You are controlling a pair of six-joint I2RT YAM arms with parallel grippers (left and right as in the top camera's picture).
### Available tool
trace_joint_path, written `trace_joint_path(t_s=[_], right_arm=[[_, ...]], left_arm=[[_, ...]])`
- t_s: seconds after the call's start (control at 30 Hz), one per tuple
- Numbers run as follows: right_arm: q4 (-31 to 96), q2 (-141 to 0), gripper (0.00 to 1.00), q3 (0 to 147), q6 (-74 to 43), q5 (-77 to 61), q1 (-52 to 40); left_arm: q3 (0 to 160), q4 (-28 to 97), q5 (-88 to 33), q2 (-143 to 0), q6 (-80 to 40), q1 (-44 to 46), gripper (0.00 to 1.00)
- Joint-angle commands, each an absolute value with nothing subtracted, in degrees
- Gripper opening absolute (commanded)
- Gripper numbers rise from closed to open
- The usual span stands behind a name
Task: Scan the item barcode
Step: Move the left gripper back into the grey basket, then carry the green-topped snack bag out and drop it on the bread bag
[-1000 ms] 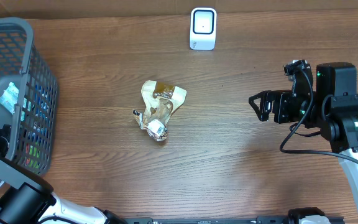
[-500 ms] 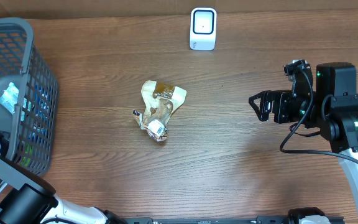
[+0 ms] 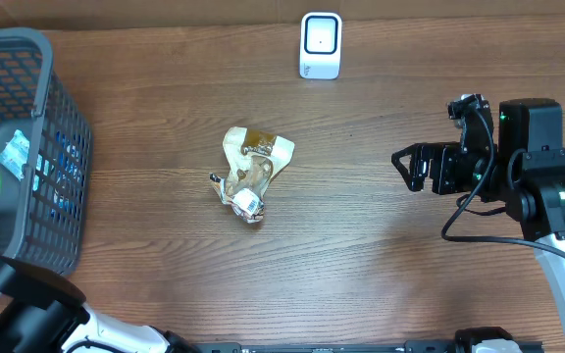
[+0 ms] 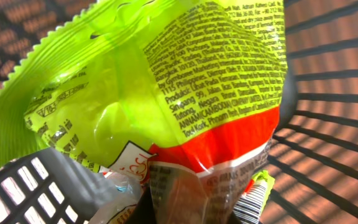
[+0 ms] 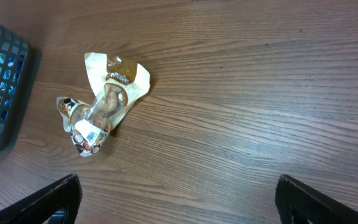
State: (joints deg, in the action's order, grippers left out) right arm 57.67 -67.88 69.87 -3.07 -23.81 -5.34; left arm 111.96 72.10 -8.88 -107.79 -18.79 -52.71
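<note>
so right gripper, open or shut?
Open. In the right wrist view the right gripper has its fingers far apart at the frame's corners, only bare table between them.

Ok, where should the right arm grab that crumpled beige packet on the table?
Pinch the beige packet at its narrow middle, from straight above, with the open right pincer; it lies flat, and that probably leaves the white label near its lower tip uncovered.
</note>
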Motion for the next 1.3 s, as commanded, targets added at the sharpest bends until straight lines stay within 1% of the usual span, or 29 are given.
trace_joint_path(t_s=[0.0, 0.1, 0.23, 0.33, 0.5, 0.53, 0.57, 0.67, 0.7, 0.77, 0.97, 1.0, 1.03, 1.07, 1.17, 1.2, 1.27], right_arm=[[57.4, -67.6, 1.00, 71.3, -3.5, -25.2, -5.5], [57.4, -67.6, 1.00, 71.3, -3.5, -25.4, -5.5], [57.4, -67.6, 1.00, 71.3, -3.5, -25.4, -5.5], [57.4, -67.6, 1.00, 71.3, -3.5, -25.4, -5.5], [57.3, -67.6, 1.00, 71.3, -3.5, -25.4, -5.5], [57.3, -67.6, 1.00, 71.3, -3.5, -25.4, -5.5], [57.2, -67.6, 1.00, 71.3, -3.5, -25.4, -5.5], [57.2, -67.6, 1.00, 71.3, -3.5, -25.4, -5.5], [57.2, -67.6, 1.00, 71.3, -3.5, -25.6, -5.5], [57.2, -67.6, 1.00, 71.3, -3.5, -25.8, -5.5], [56.9, -67.6, 1.00, 71.3, -3.5, -25.8, -5.5], [57.0, -67.6, 1.00, 71.3, -3.5, -25.8, -5.5], [57.2, -67.6, 1.00, 71.3, -3.5, -25.8, -5.5], [57.4, -67.6, 1.00, 71.3, -3.5, -25.8, -5.5], [57.4, -67.6, 1.00, 71.3, -3.5, -25.8, -5.5], [57.4, -67.6, 1.00, 71.3, -3.5, -25.8, -5.5], [57.4, -67.6, 1.00, 71.3, -3.5, -25.8, -5.5]], left_arm=[[119.7, 75.2, -10.9, -102.8, -13.9, -50.9, 0.04], [122.3, 75.4, -16.3, -98.3, -7.9, -48.7, 0.04], [122.7, 75.6, -21.8, -91.5, -1.3, -43.5, 0.04], [122.7, 78.1, -22.1, -88.3, 3.6, -35.0, 0.04], [121.0, 83.6, -22.1, -89.2, 4.4, -24.2, 0.04], [119.7, 84.2, -22.1, -89.7, 4.5, -21.1, 0.04], [116.8, 83.7, -22.1, -90.4, 4.0, -16.1, 0.04], [106.8, 79.8, -19.8, -91.9, 1.5, -5.7, 0.04], [101.1, 77.6, -13.5, -93.0, -2.9, -2.1, 0.04], [95.2, 74.5, -9.9, -94.0, -6.2, 0.2, 0.04], [76.8, 55.9, -10.3, -97.9, -6.2, 4.3, 0.04], [75.6, 54.5, -10.3, -98.5, -6.2, 4.5, 0.06], [74.8, 53.7, -10.3, -99.2, -6.2, 4.6, 0.23], [74.8, 53.7, -10.4, -99.9, -6.3, 4.5, 0.37], [77.3, 55.5, -11.3, -99.6, -6.2, 4.4, 0.63], [79.8, 57.4, -11.5, -99.6, -6.2, 4.4, 0.66], [86.4, 62.0, -11.4, -99.6, -6.2, 4.1, 0.67]])
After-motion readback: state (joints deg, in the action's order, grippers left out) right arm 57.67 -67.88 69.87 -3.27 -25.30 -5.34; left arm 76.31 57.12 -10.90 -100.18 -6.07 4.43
